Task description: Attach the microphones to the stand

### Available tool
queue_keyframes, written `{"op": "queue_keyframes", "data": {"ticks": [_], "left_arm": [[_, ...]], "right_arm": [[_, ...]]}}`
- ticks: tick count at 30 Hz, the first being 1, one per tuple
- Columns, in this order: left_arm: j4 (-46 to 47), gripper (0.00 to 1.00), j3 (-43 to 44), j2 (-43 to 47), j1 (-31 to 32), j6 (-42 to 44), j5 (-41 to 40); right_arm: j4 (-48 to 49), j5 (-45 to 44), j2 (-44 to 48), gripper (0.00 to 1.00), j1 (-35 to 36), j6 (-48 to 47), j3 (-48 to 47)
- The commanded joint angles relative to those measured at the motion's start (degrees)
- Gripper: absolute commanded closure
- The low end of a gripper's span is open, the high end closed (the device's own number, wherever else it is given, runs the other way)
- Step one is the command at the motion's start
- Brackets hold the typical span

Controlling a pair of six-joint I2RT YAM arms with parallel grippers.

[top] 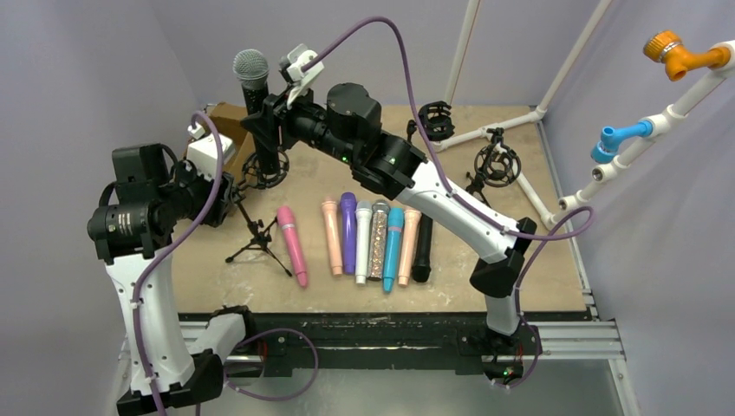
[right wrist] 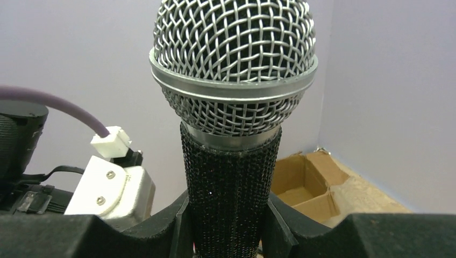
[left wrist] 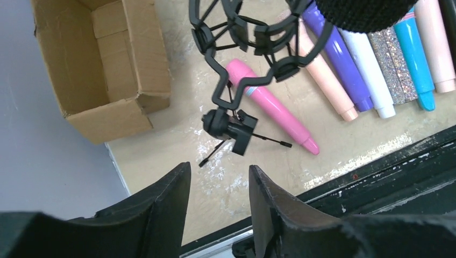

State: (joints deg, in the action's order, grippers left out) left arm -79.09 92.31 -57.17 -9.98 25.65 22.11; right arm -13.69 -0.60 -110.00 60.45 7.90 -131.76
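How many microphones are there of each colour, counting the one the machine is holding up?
Pink microphone: 1
Peach microphones: 2
Purple microphone: 1
White microphone: 1
Silver glitter microphone: 1
Teal microphone: 1
Black microphones, one lying, one held upright: 2
Total: 9

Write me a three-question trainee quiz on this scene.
1. True or false: the right gripper grips a black mic upright.
2. How many mics lie flat on the table?
3. Which one lies apart from the row? A: pink mic. B: teal. C: white.
Key: 1 true; 2 eight; 3 A.
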Motion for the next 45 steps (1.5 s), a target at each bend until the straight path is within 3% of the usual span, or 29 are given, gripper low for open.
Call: {"op": "queue_keyframes", "data": {"ticks": [1, 7, 11, 16, 22, 26, 32, 45], "left_arm": [[3.94, 0.55, -0.4, -1.9, -1.75, 1.51, 3.03], [6.32, 0.33, -5.16, -1.73, -1.72, 1.08, 4.81], [10.72, 0.3, -10.07, 1.0, -1.78, 1.47, 5.18], [14.5, 0.48, -14.4, 3.18, -1.78, 2.55, 9.75], [15.29, 0.59, -15.62, 2.47, -1.78, 0.2, 10.81], [16.49, 0.65, -17.74, 2.91, -1.74, -1.87, 11.7], [18.7, 0.66, -21.27, 4.85, -1.8, -2.53, 12.25], [23.31, 0.64, -29.38, 8.01, -1.75, -2.05, 9.74]], "right_arm": [[8.85, -4.32, -0.03, 1.0, 0.68, -3.14, -0.63], [12.87, -6.19, -0.23, 1.0, 0.77, -4.27, 1.09], [12.64, -5.16, -1.19, 1.0, 0.86, -4.56, -0.37], [13.36, -3.79, -2.14, 1.0, 0.79, -4.74, -0.6], [13.42, -4.32, -2.02, 1.0, 1.05, -5.28, 0.77], [16.95, -4.37, 1.11, 1.0, 1.4, -5.4, 7.03], [21.1, -8.88, 2.75, 1.0, 3.26, -9.09, 13.28], [22.86, -12.53, 4.62, 1.0, 4.15, -11.84, 17.74]]}}
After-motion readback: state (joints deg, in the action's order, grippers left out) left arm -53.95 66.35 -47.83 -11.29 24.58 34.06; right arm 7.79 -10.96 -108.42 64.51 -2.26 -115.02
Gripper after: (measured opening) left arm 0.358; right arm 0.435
